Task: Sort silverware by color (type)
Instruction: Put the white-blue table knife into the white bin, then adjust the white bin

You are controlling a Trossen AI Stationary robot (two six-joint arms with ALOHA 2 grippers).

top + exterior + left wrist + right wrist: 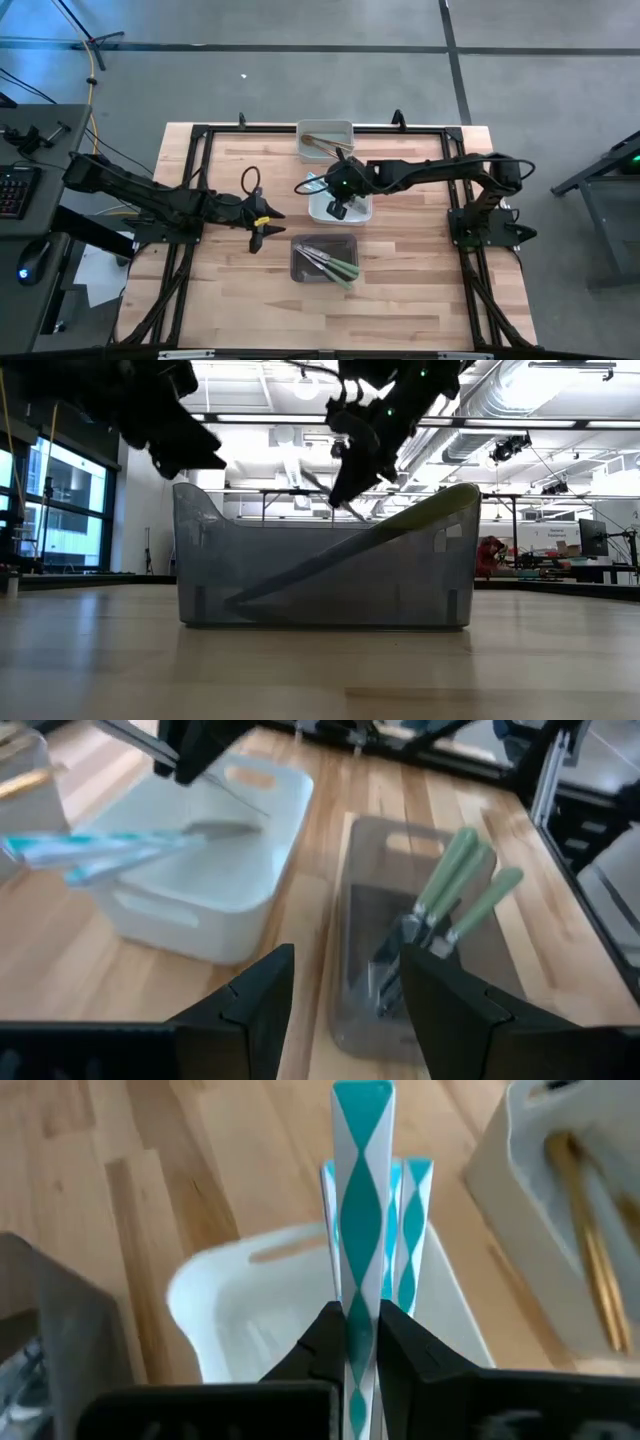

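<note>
Your right gripper (362, 1325) is closed on a blue-and-white patterned utensil handle (362, 1200), which lies crosswise between the fingertips, its long axis across the fingers. The handle is flat and narrow, with a teal diamond pattern on white. You hold it above the white bin (340, 207) in the middle of the wooden table (420, 290). Two more handles of the same pattern (410, 1230) lie side by side in this bin, nearly parallel to the held one; in the left wrist view they (90, 850) rest on the bin's rim with the grey metal ends pointing into the bin. The white bin is smooth opaque plastic with rounded corners and a slot handle. Just beside it stands a grey translucent bin (324, 260) with green-handled silverware (455, 885), leaning along the bin's length, metal ends down, green ends up toward the rim. A third bin (325, 139) at the far edge holds tan wood-coloured pieces (590, 1230). Your left gripper (340, 1010) moves near the grey bin with its fingers spread apart and nothing between them.
</note>
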